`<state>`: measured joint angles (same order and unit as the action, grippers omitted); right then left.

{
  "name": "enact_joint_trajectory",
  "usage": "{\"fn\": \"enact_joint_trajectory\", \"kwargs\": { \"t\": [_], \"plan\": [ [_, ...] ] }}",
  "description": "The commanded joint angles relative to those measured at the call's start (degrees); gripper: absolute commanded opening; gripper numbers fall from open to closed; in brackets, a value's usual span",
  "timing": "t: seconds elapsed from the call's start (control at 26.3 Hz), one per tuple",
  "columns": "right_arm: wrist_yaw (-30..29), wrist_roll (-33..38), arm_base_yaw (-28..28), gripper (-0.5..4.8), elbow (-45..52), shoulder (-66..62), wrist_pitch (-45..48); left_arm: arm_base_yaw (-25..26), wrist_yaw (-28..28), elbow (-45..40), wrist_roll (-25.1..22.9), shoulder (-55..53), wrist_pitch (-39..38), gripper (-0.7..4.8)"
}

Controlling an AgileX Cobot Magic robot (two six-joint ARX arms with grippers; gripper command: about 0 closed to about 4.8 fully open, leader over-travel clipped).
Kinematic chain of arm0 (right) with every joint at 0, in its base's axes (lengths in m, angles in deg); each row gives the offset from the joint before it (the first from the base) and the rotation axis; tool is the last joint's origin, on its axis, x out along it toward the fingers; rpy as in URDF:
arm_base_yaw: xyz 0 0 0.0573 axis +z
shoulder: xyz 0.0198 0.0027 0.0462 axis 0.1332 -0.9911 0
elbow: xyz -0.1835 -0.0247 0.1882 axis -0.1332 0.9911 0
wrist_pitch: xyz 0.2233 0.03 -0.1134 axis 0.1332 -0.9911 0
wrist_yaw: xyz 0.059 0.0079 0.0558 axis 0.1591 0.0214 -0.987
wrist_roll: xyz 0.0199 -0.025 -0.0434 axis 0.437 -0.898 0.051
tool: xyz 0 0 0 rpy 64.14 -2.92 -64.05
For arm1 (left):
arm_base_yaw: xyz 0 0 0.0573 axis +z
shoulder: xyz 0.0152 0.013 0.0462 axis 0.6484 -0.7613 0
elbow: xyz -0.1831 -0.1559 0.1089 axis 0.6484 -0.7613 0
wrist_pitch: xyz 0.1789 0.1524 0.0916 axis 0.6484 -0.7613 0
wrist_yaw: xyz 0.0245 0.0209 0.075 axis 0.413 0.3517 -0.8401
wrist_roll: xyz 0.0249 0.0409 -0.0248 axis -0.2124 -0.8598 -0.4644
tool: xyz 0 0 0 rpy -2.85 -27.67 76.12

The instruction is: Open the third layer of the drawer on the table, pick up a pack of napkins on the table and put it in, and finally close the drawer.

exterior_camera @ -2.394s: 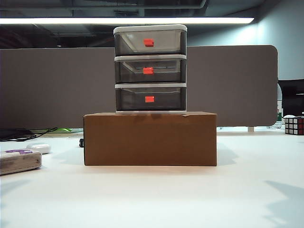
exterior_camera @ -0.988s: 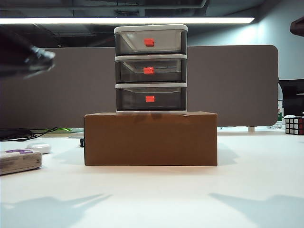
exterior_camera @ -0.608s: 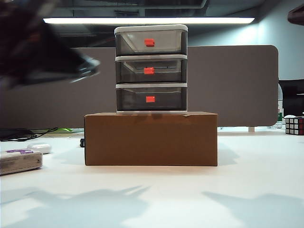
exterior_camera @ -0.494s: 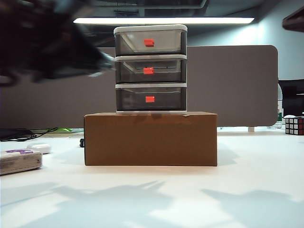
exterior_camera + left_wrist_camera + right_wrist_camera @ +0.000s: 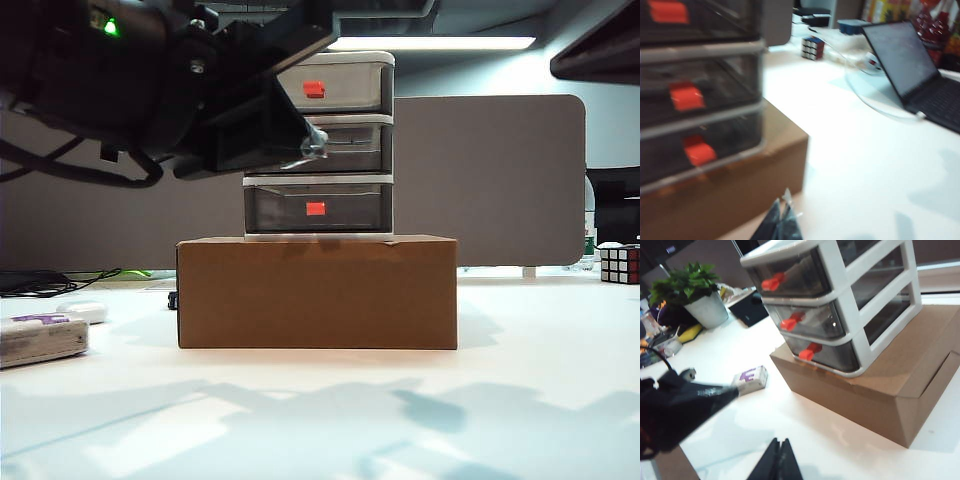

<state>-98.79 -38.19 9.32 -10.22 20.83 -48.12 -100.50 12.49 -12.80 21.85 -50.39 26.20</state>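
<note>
1. Exterior view: the left arm, a blur at the left edge a second ago, now fills the upper left. The left gripper (image 5: 312, 147) has its tips pressed together, holding nothing, in front of the middle tier of the drawer (image 5: 317, 145). The third layer (image 5: 317, 207), shut, lies just below those tips. Only a dark corner of the right arm (image 5: 598, 52) shows at upper right, larger than before.
2. Same view, counted: one drawer unit with three tiers and two visible red-orange handles, one cardboard box (image 5: 317, 292) under it, one pack of napkins (image 5: 42, 338) on the table (image 5: 500, 400), low and well left of the left gripper, unmoved.
3. Left wrist view: closed fingertips (image 5: 780, 225); three handles ahead, the lowest (image 5: 699, 150) nearest them; one puzzle cube (image 5: 812, 47) and one laptop (image 5: 920, 70) beyond.
4. Right wrist view: the right gripper (image 5: 777, 460), jaws together and empty, well short of the box; the one napkin pack (image 5: 749, 379) lies ahead, to the left of the drawers.
</note>
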Motion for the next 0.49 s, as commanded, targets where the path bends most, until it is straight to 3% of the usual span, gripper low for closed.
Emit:
{"fn": "enact_joint_trajectory", "kwargs": {
  "t": [0.04, 0.15, 0.34, 0.38, 0.49],
  "plan": [
    [-0.17, -1.33, 0.02, -0.06, -0.13, -1.09, 1.16, 0.92, -5.09, 1.64, 1.29, -2.43, 2.16, -0.06],
    [-0.13, -2.69, 0.00, -0.06, -0.15, -3.58, 3.85, -1.01, -19.61, 7.06, 1.20, -10.03, 2.05, -0.06],
    [0.39, -4.00, 0.02, -0.06, -0.52, -8.13, 6.43, -3.67, -33.00, 14.49, 1.20, -19.21, 2.16, -0.05],
    [0.37, -4.20, 0.04, -0.06, -0.74, -9.09, 6.67, -3.67, -33.51, 15.23, 1.86, -20.39, 2.19, -0.02],
    [0.20, -4.37, 0.02, -0.06, -0.79, -12.41, 9.16, -3.65, -33.97, 16.81, 4.28, -23.67, 2.19, 1.47]
  ]
}}
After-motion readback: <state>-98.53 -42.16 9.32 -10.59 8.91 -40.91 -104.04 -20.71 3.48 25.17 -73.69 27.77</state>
